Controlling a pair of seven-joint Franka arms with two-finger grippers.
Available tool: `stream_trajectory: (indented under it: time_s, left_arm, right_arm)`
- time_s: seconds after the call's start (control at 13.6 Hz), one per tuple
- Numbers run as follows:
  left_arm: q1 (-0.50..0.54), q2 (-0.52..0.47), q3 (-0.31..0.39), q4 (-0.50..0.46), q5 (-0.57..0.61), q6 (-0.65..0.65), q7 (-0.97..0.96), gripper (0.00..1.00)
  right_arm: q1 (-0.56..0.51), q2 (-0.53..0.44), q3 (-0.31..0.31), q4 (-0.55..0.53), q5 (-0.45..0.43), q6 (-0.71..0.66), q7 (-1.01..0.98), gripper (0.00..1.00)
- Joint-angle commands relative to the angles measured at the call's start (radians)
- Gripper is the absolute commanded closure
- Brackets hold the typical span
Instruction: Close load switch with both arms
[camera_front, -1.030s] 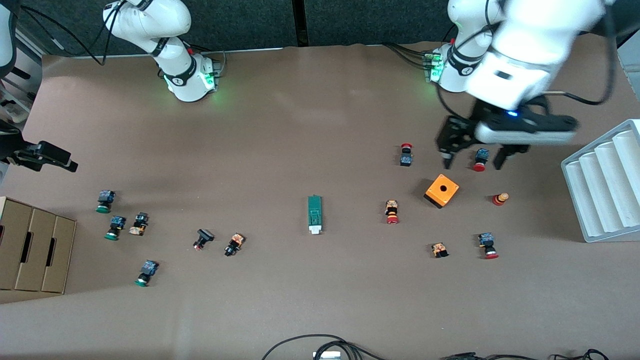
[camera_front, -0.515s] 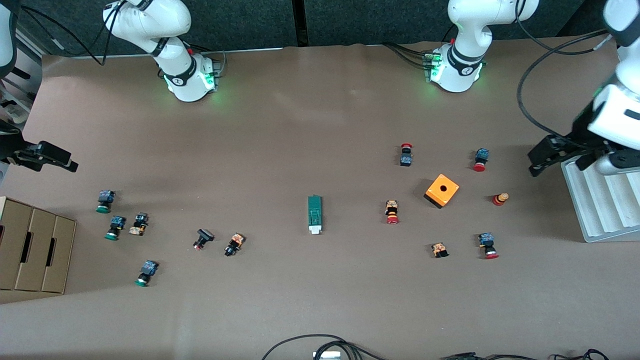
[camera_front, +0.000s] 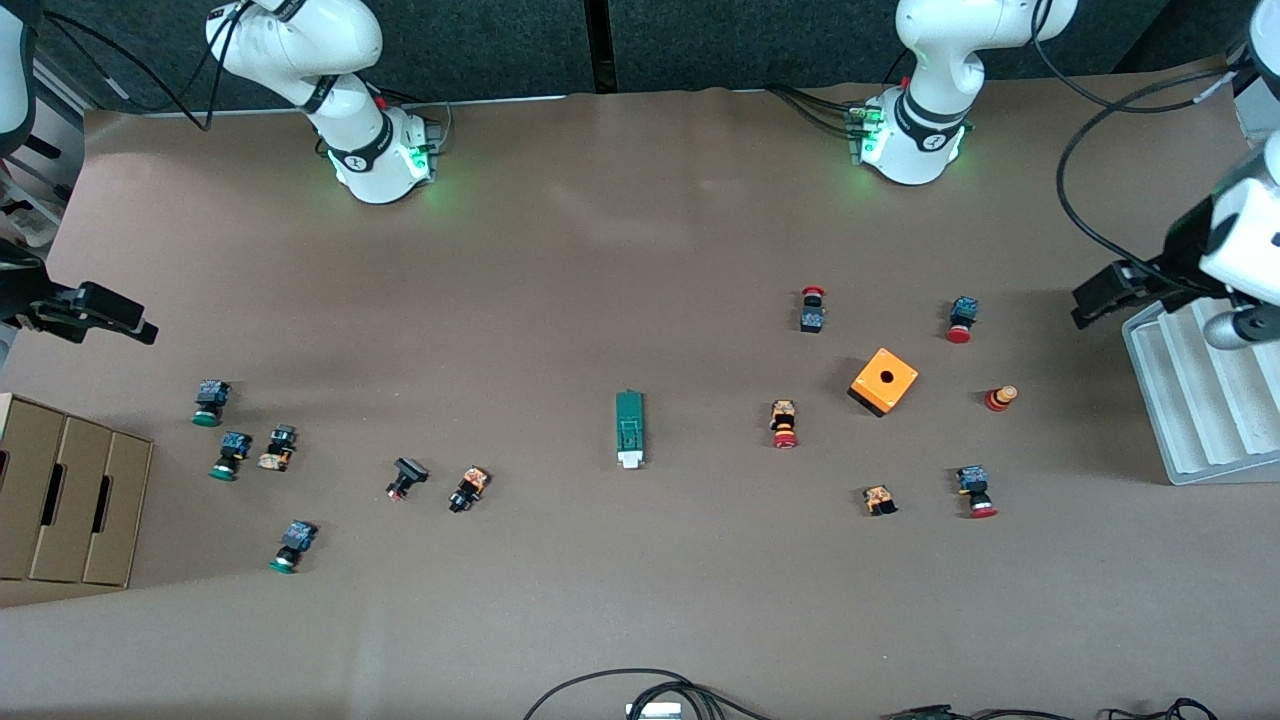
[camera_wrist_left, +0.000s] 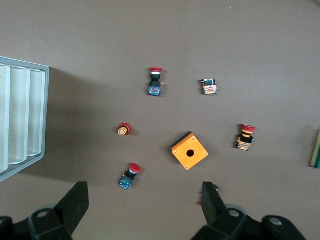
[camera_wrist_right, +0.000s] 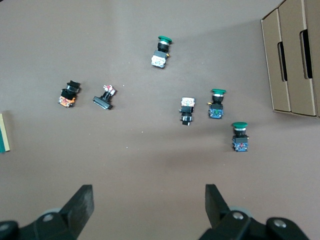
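The load switch (camera_front: 629, 428), a narrow dark-green block with a white tab at the end nearer the front camera, lies alone at the table's middle. Only its edge shows in the left wrist view (camera_wrist_left: 316, 150) and in the right wrist view (camera_wrist_right: 4, 132). My left gripper (camera_front: 1095, 298) hangs open and empty in the air by the white rack at the left arm's end; its wrist view (camera_wrist_left: 145, 200) shows the jaws wide apart. My right gripper (camera_front: 120, 322) hangs open and empty over the right arm's end, jaws wide apart in its wrist view (camera_wrist_right: 148, 200).
An orange cube with a hole (camera_front: 884, 380) and several red-capped push-buttons lie toward the left arm's end. Green-capped and other buttons lie toward the right arm's end. A white ribbed rack (camera_front: 1200, 370) and cardboard boxes (camera_front: 70, 495) stand at the table's ends. Cables (camera_front: 640, 690) lie at the front edge.
The left arm has swung away from over the orange cube and red buttons, out to the white rack at its end of the table. The right arm has not moved.
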Motion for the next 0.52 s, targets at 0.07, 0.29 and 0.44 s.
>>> stream_trajectory:
  time_s: [0.07, 0.29, 0.44]
  left_arm:
    - [0.013, 0.051, 0.004, 0.044, -0.006, -0.013, 0.016, 0.00]
    - [0.054, 0.047, 0.014, 0.081, -0.021, -0.018, 0.036, 0.00]
    - [0.051, 0.042, 0.015, 0.074, -0.006, -0.023, 0.034, 0.00]
  right_arm:
    - [0.008, 0.007, -0.003, 0.018, -0.015, -0.006, 0.006, 0.01]
    - [0.008, 0.007, -0.003, 0.018, -0.015, -0.006, 0.006, 0.01]
    - [0.008, 0.007, -0.003, 0.020, -0.015, -0.006, 0.006, 0.01]
